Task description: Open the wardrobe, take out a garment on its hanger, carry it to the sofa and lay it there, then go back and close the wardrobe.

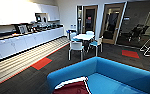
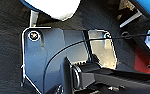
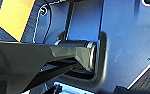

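Note:
The blue sofa (image 1: pixel 116 72) takes up the near right of the head view, its rounded back facing the room. The maroon garment (image 1: pixel 71 88) with white trim shows at the lower edge of that view, over the sofa's near left end; whether it rests there or hangs above I cannot tell. In the left wrist view a white chair sits beyond the robot's dark plate, with blue sofa fabric (image 2: pixel 148 6) at the corner and dark carpet beneath.
A white square table (image 1: pixel 84 37) with white chairs (image 1: pixel 76 47) stands just beyond the sofa. A long white kitchen counter (image 1: pixel 21 42) runs along the left wall. Red carpet patches (image 1: pixel 41 63) mark the dark floor. Wooden-framed doors (image 1: pixel 111 22) are at the back.

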Motion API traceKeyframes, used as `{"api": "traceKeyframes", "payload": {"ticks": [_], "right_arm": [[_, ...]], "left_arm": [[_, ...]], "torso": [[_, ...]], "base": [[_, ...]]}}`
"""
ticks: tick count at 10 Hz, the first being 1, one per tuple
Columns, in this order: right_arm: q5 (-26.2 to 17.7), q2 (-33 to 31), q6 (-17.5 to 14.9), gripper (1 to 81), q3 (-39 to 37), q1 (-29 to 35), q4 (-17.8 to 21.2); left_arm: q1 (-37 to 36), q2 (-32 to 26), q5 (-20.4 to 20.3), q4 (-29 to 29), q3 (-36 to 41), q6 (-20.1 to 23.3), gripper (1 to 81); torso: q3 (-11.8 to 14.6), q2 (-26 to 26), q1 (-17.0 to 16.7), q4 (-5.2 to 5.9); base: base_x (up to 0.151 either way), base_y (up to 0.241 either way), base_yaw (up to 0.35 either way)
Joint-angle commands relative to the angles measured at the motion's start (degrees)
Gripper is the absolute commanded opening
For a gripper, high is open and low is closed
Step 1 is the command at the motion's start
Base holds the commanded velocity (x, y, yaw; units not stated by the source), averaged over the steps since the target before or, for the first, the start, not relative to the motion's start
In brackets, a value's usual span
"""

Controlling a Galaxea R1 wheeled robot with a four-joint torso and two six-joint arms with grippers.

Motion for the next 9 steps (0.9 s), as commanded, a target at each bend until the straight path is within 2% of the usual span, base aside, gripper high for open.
{"api": "traceKeyframes", "payload": {"ticks": [1,3,6,9], "right_arm": [[-3.3,0.4,-0.2,81.1,0.3,1.4,0.1],[-3.3,0.7,-0.2,81.1,-0.2,1.4,0.3],[-3.3,1.7,-0.2,81.1,-2.0,1.4,0.2],[-3.4,3.0,-0.2,81.1,-3.7,1.4,0.1]], "left_arm": [[-0.3,2.8,-1.9,1.2,-5.1,0.4,81.1],[0.4,5.8,-1.9,1.2,-9.2,1.1,81.1],[1.4,9.4,-2.3,1.2,-14.1,1.1,81.1],[1.5,10.1,-2.3,1.2,-14.9,1.1,81.1]], "torso": [[0.0,0.0,0.1,0.02],[0.6,-0.1,0.1,-0.57],[0.6,-0.1,0.1,-0.57],[0.6,-0.1,0.1,-0.57]], "base": [[0.000,0.000,0.000],[0.000,0.000,0.000],[0.000,0.000,0.000],[0.000,0.000,0.000]]}}
